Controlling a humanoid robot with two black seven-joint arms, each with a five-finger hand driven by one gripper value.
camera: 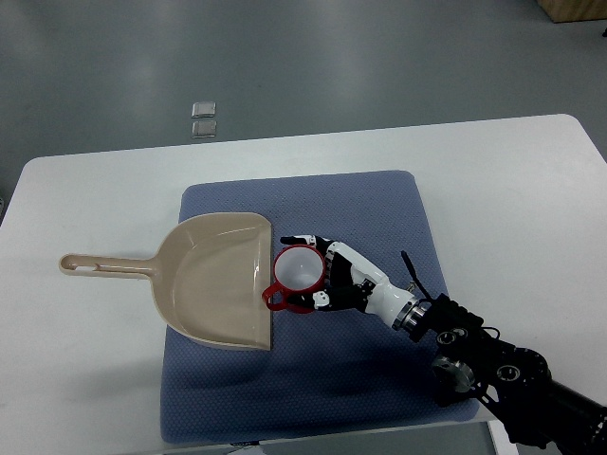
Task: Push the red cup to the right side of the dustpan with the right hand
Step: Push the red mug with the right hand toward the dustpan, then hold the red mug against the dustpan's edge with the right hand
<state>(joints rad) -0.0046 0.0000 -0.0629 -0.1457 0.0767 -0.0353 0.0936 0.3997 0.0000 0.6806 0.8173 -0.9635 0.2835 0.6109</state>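
The right arm (493,365) comes in from the lower right corner of the picture, dark and jointed at the wrist, and ends in the white and black right hand (337,277). The hand lies low over the blue mat (379,370), its fingers (305,241) curled partway around the red cup (295,275); the upper fingertips reach over the cup's far rim and the lower ones sit beside its handle, touching the cup on its right side. Whether the fingers truly clamp the cup or only press against it cannot be told from this view. The cup stands upright with its white inside showing, directly to the left of the hand, its small red handle pointing toward the near left. Just beyond the cup, further left of the hand, the beige dustpan (213,280) rests on the mat with its open straight edge touching or nearly touching the cup, and its long handle reaches away to the left onto the white desk (85,379). Well beyond the hand, past the desk's far edge, two small clear squares (203,118) lie on the grey floor (379,57).
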